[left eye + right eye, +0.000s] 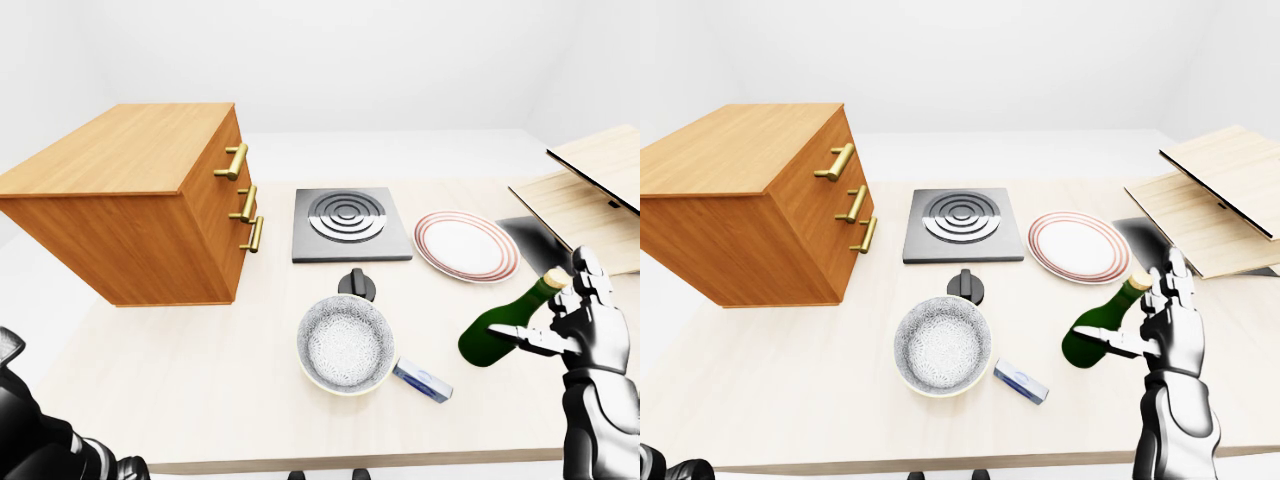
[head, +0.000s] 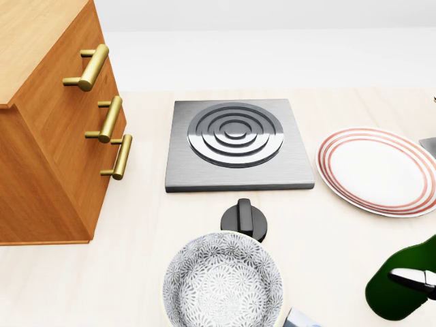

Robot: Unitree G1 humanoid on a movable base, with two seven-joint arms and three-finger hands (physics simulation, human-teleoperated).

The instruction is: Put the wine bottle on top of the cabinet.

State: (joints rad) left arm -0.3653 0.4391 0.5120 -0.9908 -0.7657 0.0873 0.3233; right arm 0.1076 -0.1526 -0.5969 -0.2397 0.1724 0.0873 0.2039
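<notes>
The green wine bottle (image 1: 490, 335) is low at the right of the left-eye view, on the pale table (image 1: 200, 360), its cork-topped neck pointing up and right. My right hand (image 1: 552, 305) stands about its neck. The fingers (image 1: 590, 285) rise behind the neck and the thumb reaches across the bottle's shoulder, not closed round it. In the head view only the bottle's base (image 2: 392, 303) shows, with one fingertip (image 2: 409, 277) over it. The wooden cabinet (image 1: 130, 165) with brass handles sits at the left. My left arm (image 1: 40, 440) shows dark in the bottom left corner, its hand out of sight.
Between bottle and cabinet lie a patterned bowl (image 1: 345, 345), a black knob (image 1: 357, 285), a steel hob plate (image 1: 350, 222) and a small blue-white box (image 1: 422, 380). A red-rimmed plate (image 1: 466, 246) and wooden boards (image 1: 590, 195) are at the right.
</notes>
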